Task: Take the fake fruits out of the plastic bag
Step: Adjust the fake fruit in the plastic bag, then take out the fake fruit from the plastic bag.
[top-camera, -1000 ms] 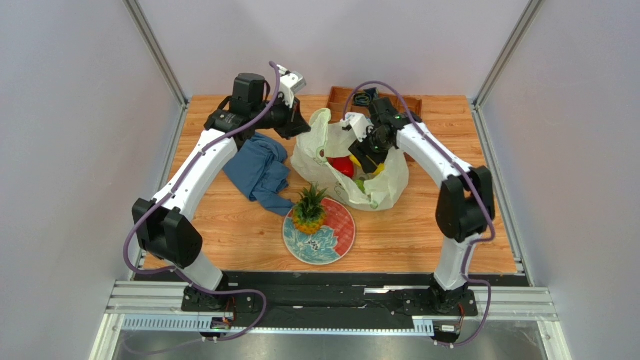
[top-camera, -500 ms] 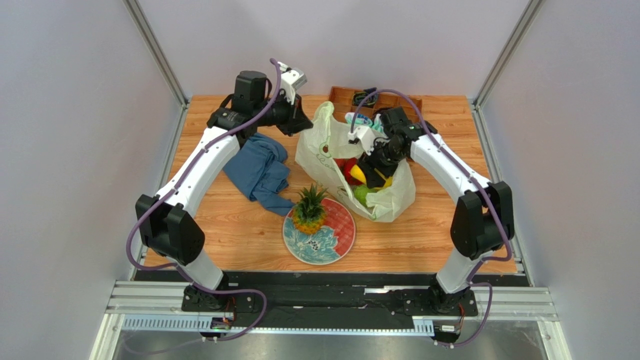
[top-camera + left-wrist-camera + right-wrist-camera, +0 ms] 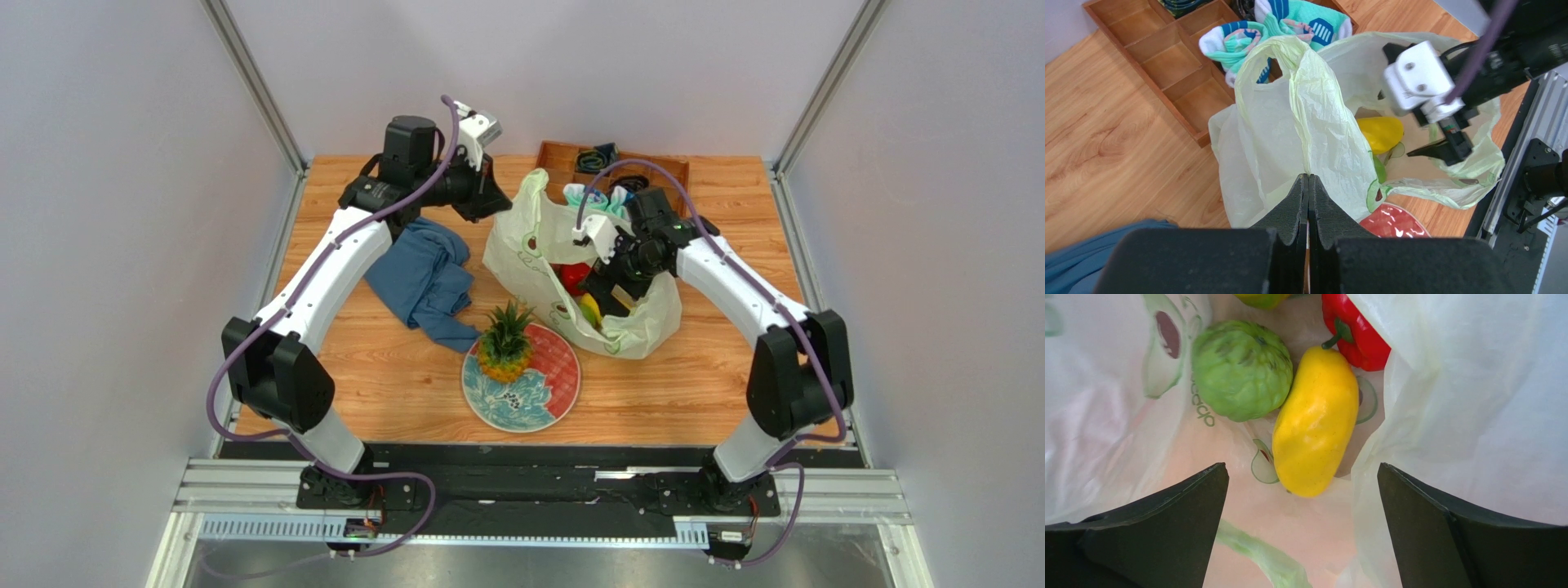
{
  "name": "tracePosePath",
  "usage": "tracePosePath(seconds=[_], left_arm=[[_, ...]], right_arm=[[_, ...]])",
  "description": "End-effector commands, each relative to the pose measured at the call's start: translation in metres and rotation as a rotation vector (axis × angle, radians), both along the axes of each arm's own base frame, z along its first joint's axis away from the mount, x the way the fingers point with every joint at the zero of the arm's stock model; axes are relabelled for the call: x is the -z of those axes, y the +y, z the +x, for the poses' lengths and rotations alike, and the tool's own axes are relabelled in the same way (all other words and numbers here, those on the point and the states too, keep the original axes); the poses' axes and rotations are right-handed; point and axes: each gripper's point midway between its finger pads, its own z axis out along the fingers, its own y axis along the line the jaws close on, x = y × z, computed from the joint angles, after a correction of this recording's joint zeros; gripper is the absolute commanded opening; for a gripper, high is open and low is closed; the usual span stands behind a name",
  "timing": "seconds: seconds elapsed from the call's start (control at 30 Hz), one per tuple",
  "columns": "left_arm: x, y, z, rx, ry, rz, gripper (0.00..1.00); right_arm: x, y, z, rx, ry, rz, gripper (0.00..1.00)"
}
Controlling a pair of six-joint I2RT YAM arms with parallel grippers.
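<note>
Grips bag (image 3: 1290, 122) by its thin wall in tightly closed left gripper (image 3: 1308, 202). Hangs right gripper (image 3: 1301, 471), fingers (image 3: 1161, 527) spread wide, inside bag over mango (image 3: 1315, 429) lying lengthwise away from fingers, far end by pepper (image 3: 1355, 331), side touching green fruit (image 3: 1241, 370). Shows pineapple (image 3: 505, 343) upright on plate (image 3: 540, 398), outside bag.

A light brown wooden table (image 3: 687, 380) sits between plain pale grey walls (image 3: 111, 245) on three sides. Thin silver metal posts (image 3: 254, 80) run up the back corners. A silver rail (image 3: 233, 488) lies along the near edge. Below it is a grey strip (image 3: 552, 566), maybe the floor. The light is soft and even.
</note>
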Motion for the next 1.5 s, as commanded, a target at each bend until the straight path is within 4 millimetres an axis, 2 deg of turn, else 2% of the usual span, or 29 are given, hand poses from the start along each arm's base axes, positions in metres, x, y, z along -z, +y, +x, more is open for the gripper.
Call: tracePosePath(seconds=[0.0,0.07,0.17,0.23,0.33,0.5,0.67,0.7,0.87,0.97,1.0,1.1,1.17,1.23,1.27,1.33,1.37,1.47], left_arm=[[-0.016,-0.004,-0.007,0.027,-0.04,-0.033,0.0],[-0.016,-0.005,-0.007,0.027,-0.035,-0.035,0.0],[-0.018,-0.004,-0.006,0.025,-0.039,-0.033,0.0],[-0.015,-0.005,-0.006,0.026,-0.031,-0.031,0.0],[-0.009,-0.005,-0.006,0.026,-0.018,-0.026,0.0],[-0.005,-0.004,-0.008,0.026,-0.003,-0.02,0.0],[-0.002,-0.005,-0.006,0.026,0.006,-0.017,0.0],[-0.001,-0.004,-0.006,0.025,0.007,-0.016,0.0],[0.001,-0.004,-0.006,0.02,0.009,-0.009,0.0],[0.001,-0.003,-0.007,0.019,0.006,-0.007,0.0],[0.001,-0.003,-0.007,0.019,0.008,-0.006,0.0],[-0.001,-0.003,-0.006,0.018,-0.002,-0.008,0.0],[-0.002,-0.004,-0.004,0.018,-0.001,-0.014,0.0],[-0.005,-0.005,-0.003,0.021,-0.009,-0.02,0.0],[-0.005,-0.006,-0.002,0.023,-0.01,-0.022,0.0],[-0.009,-0.008,-0.001,0.016,-0.003,-0.038,0.0],[-0.009,-0.008,0.001,0.014,-0.002,-0.041,0.0],[-0.014,-0.009,0.003,0.008,-0.003,-0.052,0.0]], right_arm=[[-0.032,0.012,0.0,-0.096,-0.098,0.066,0.95],[-0.028,0.011,-0.003,-0.141,-0.085,0.033,0.88],[-0.048,0.023,-0.009,-0.213,-0.119,0.069,0.85],[-0.049,0.031,-0.013,-0.269,-0.139,0.075,0.85],[-0.032,0.041,-0.013,-0.321,-0.133,0.045,0.82],[-0.003,0.045,0.012,-0.353,-0.128,-0.031,0.82],[0.025,0.028,0.032,-0.401,-0.132,-0.162,0.87],[0.034,0.025,0.034,-0.41,-0.115,-0.179,0.89],[0.056,0.009,0.041,-0.41,-0.079,-0.242,0.91],[0.062,0.008,0.043,-0.403,-0.067,-0.248,0.78],[0.059,0.01,0.044,-0.399,-0.068,-0.24,0.64],[0.028,0.021,0.047,-0.373,-0.107,-0.179,0.44],[-0.01,0.032,0.046,-0.351,-0.148,-0.107,0.4],[-0.036,0.039,0.034,-0.339,-0.139,-0.037,0.38],[-0.065,0.043,0.031,-0.332,-0.187,-0.001,0.38],[-0.086,0.046,0.016,-0.334,-0.183,0.049,0.38],[-0.106,0.048,0.008,-0.329,-0.212,0.074,0.38],[-0.13,0.051,-0.017,-0.355,-0.224,0.12,0.4]])
